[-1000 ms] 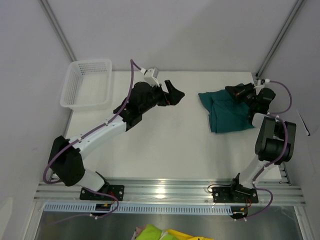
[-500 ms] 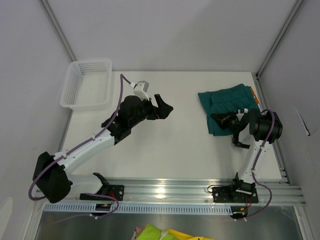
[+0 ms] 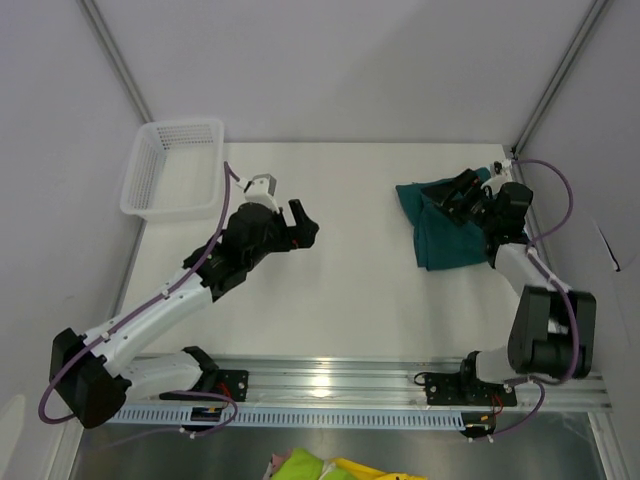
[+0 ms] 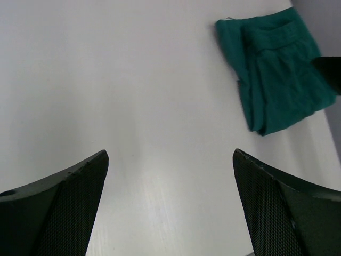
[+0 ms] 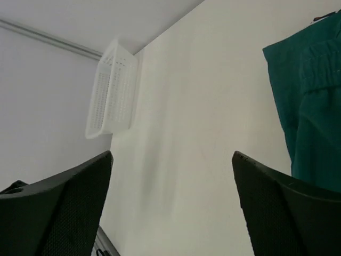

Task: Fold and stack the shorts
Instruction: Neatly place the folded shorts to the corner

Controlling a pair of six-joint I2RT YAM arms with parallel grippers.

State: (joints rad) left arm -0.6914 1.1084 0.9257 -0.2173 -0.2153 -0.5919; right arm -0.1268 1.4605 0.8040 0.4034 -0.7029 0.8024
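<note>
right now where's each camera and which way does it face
Top: above and behind the arms, looking down on the table; both arms show.
Left wrist: over mid-table, facing the green shorts; open left pincer at the bottom.
Right wrist: at the shorts, facing the basket; open right pincer at the bottom.
Shared: both wrist views show the shorts.

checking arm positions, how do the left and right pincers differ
The left pincer hangs over bare table, apart from the teal shorts; the right pincer is over the shorts' far edge. The left pincer is nearer the white basket; the right pincer is across the table from it. Both are open, empty.
</note>
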